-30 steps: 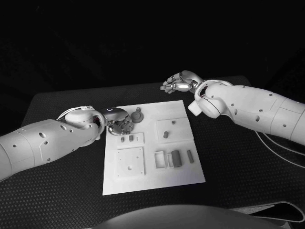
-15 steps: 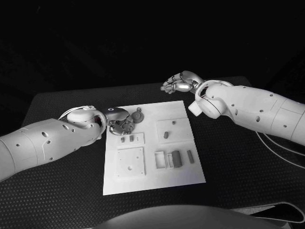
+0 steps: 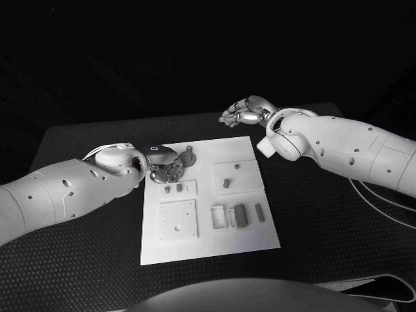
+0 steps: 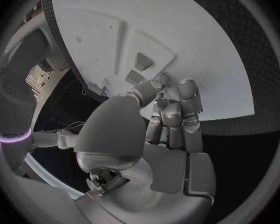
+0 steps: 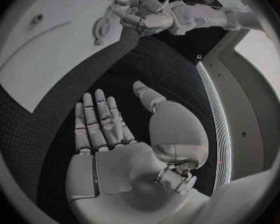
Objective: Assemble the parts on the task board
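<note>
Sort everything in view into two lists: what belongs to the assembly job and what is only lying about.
Job:
task board
round gear-like part at the board's far edge
small parts in the board's recesses
left hand, over the board's far left corner
right hand, beyond the board, holding nothing

Lying about:
black table

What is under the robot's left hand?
The left hand hangs over the white board's far left corner, beside a round gear piece. Whatever lies right beneath its curled fingers is hidden.

Dim greyish scene, black surroundings, fisheye bending in wrist views.
</note>
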